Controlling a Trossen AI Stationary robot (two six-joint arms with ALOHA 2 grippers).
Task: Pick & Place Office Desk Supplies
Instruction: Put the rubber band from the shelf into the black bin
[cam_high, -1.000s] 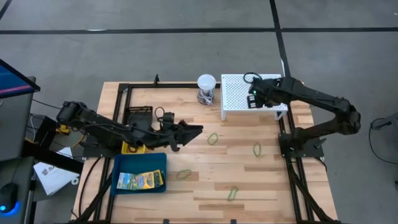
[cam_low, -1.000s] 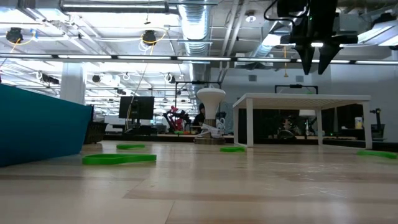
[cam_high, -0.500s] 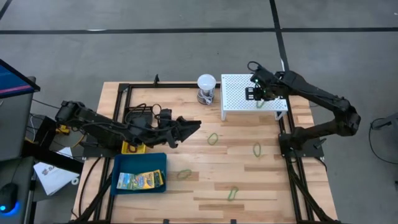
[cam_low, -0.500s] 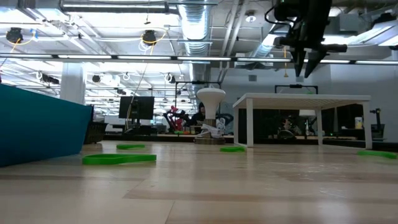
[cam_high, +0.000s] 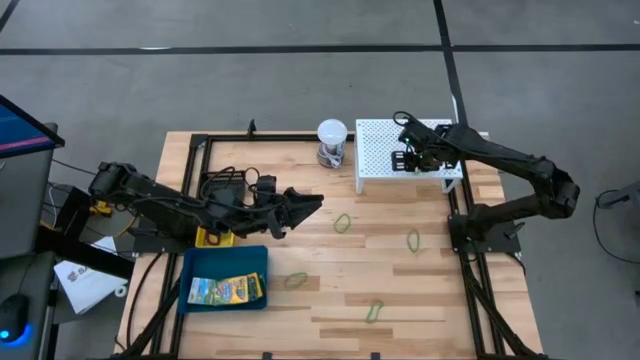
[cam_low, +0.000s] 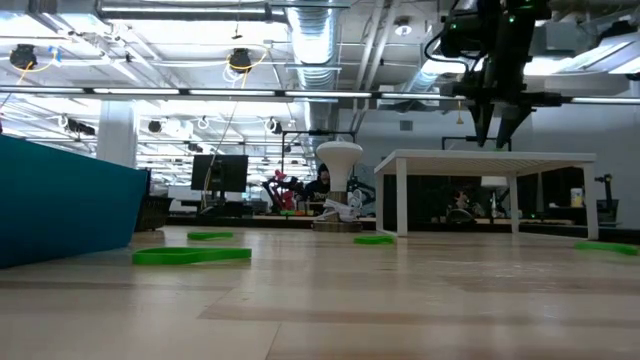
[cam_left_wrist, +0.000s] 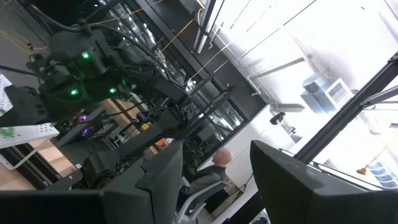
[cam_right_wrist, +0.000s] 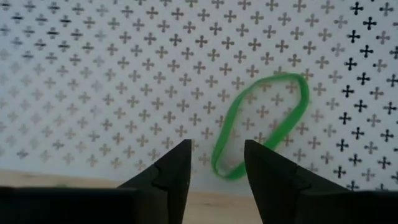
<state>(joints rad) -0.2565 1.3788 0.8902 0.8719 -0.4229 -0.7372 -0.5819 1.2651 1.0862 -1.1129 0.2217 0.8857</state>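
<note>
Left gripper (cam_left_wrist: 214, 177) at six o'clock, its two dark fingers (cam_left_wrist: 158, 180) parted with a clear gap; between them a seated person (cam_left_wrist: 214, 163). At nine o'clock, the other arm (cam_left_wrist: 81, 68) showing green lights, over a white perforated stand (cam_left_wrist: 28, 132)

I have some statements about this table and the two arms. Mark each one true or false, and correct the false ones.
1. A green loop lies on the white stand. True.
2. The right claw holds that loop. False: its fingers are open above the stand, and the loop lies flat.
3. The blue tray holds a printed packet. True.
4. The left claw rests in the blue tray. False: it is open over the table, beyond the tray.
5. Several green loops lie on the wooden table. True.
</note>
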